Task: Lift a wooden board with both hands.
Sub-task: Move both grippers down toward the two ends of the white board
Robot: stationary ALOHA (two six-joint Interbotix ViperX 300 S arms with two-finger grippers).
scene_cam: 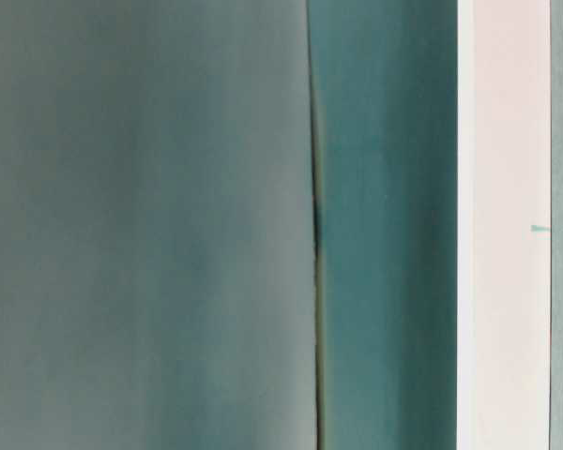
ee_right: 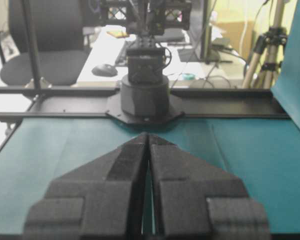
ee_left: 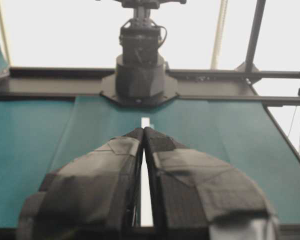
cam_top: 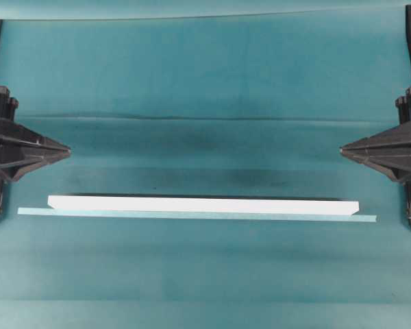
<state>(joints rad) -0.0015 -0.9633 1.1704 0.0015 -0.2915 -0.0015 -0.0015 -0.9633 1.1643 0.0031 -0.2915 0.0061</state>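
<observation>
White and flat, the long narrow wooden board [cam_top: 203, 204] lies crosswise before us, its near edge touching a thinner pale teal strip [cam_top: 196, 214]. Beyond, bare teal cloth [cam_top: 205, 75] separates our left gripper [cam_top: 67, 149] and right gripper [cam_top: 342, 149], jaws together, empty.

The left tool [ee_left: 143, 131] fills the near half of the frame, its two black tapered fingers [ee_left: 95, 185] pressed together at the tips. A thin white strip of the wooden board [ee_left: 145, 121] shows just past the tips and again through the slit between the fingers. Beyond, the teal worktop [ee_left: 35, 135] runs to the far black frame rail [ee_left: 55, 85], where the opposite arm's base [ee_left: 140, 75] stands against a washed-out bright background.
</observation>
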